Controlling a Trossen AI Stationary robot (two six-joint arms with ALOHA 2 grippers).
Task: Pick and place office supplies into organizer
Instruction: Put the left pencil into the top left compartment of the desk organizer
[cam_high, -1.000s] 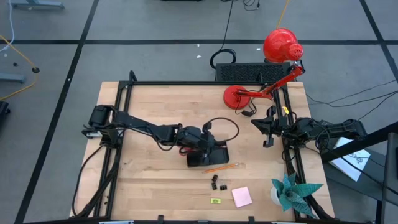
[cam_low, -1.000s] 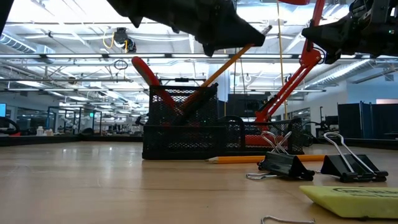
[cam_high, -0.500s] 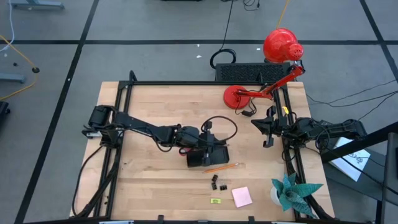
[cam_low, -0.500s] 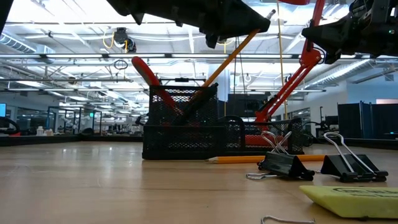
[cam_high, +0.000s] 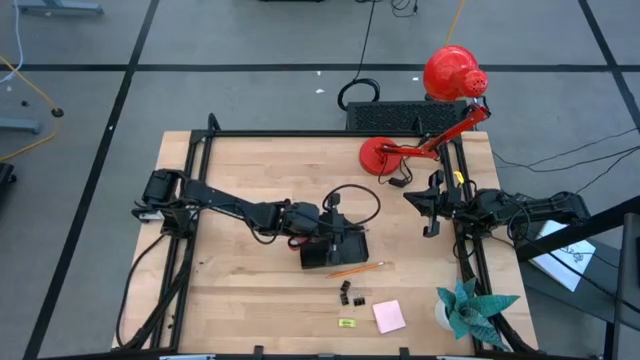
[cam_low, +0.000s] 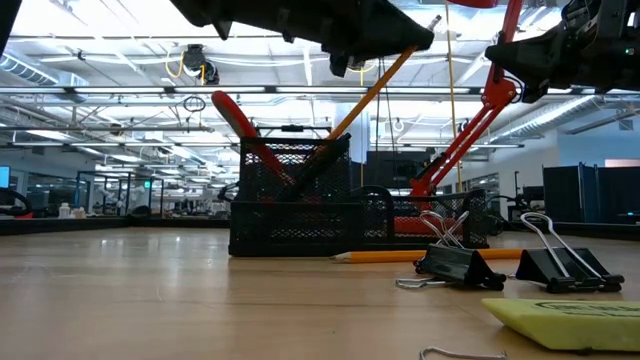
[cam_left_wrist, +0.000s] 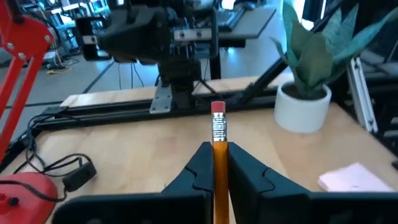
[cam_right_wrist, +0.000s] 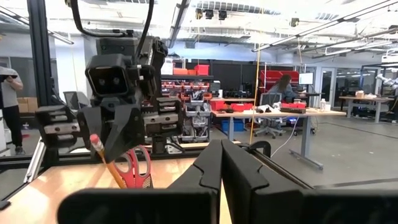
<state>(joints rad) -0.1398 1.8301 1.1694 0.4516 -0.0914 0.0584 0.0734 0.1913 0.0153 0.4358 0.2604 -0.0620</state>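
Little has shifted from a second back: left gripper (cam_left_wrist: 214, 163) has edged slightly over the black mesh desk organizer (cam_low: 290, 200) and its pencil now leans a bit differently. Fingers are clamped on a yellow wooden pencil with pink eraser (cam_left_wrist: 217, 140), which slants with its lower end down inside the organizer's tall compartment, eraser end up and out past the gripper. Red-handled scissors (cam_low: 240, 120) already stand in the same compartment, leaning the other way. My read: next move is a release, and it turns on the tip being inside the mesh wall, which looks true from the low view. Left arm is the near one; right gripper (cam_right_wrist: 221, 163) sits shut at the table's right edge, well apart. Still loose on the wood: second yellow pencil (cam_high: 358, 268) just beside the organizer, three black binder clips (cam_high: 350, 292), pink sticky-note pad (cam_high: 389, 316), small yellow-green eraser (cam_high: 346, 323). Open room all around them.
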